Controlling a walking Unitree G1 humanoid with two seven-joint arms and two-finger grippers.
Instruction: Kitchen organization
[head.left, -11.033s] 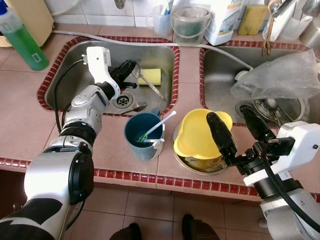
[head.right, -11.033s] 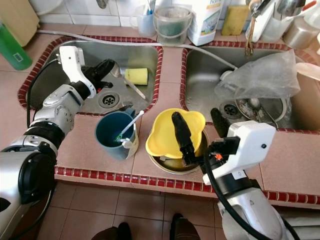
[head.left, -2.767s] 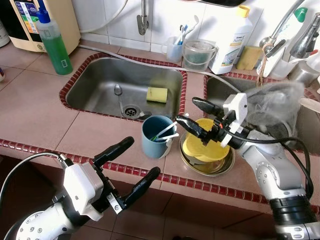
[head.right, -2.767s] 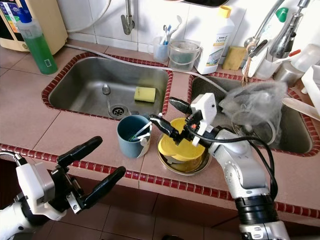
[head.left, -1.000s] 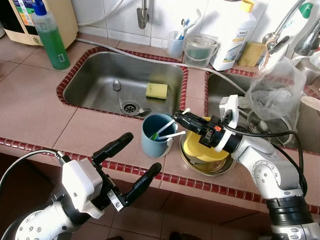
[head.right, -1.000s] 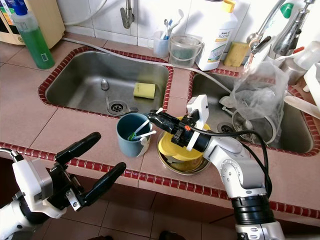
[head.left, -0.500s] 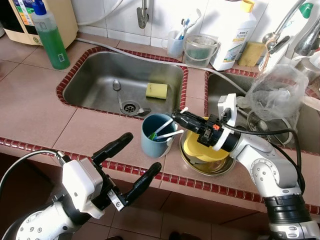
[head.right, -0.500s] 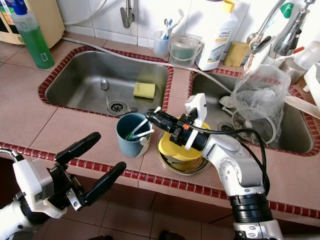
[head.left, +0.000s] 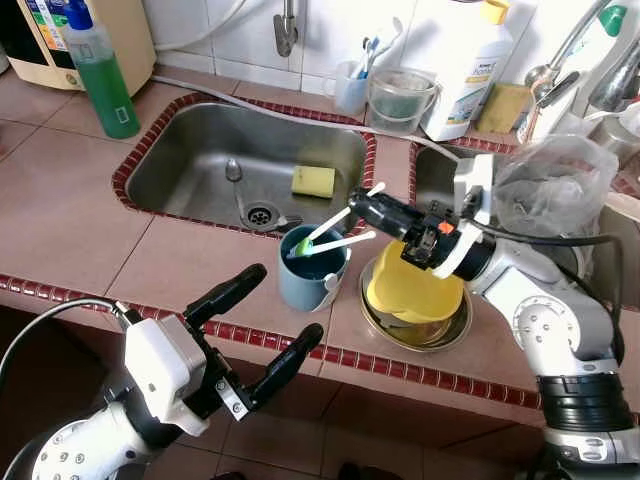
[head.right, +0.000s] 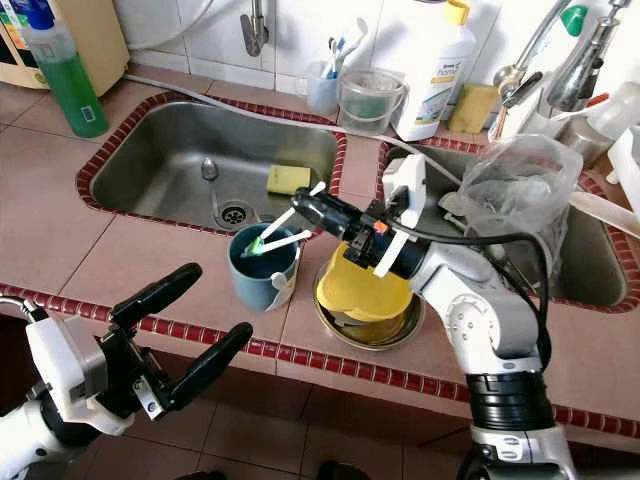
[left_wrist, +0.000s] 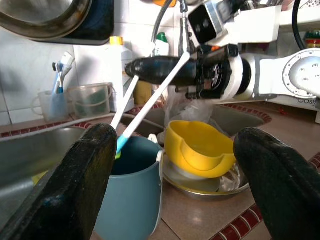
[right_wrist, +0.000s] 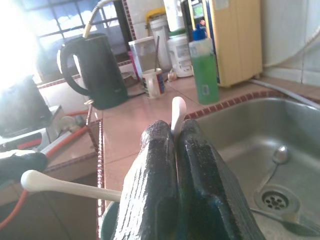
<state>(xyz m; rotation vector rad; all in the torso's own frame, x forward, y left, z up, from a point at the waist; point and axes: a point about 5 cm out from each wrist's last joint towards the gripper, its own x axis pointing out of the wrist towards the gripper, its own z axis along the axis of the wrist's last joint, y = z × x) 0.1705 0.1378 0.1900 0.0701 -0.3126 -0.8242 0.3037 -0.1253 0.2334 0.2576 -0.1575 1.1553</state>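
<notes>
The risk I see is that the white plastic utensil (head.left: 322, 226), gripped only near its top end, slips or catches the rim and tips the blue-grey plastic cup (head.left: 311, 268), which stands just beside the yellow bowl (head.left: 412, 290). The right gripper (head.left: 362, 208) is clenched on this utensil above the cup, its arm reaching across the bowl. The left gripper (head.left: 270, 327) hangs with fingers spread, in front of the cup and above counter height.

Two sinks (head.left: 200, 165), one blue cup (head.left: 310, 272), two white utensils (head.left: 335, 243), one yellow bowl (head.left: 415, 290), one sponge (head.left: 313, 181).
</notes>
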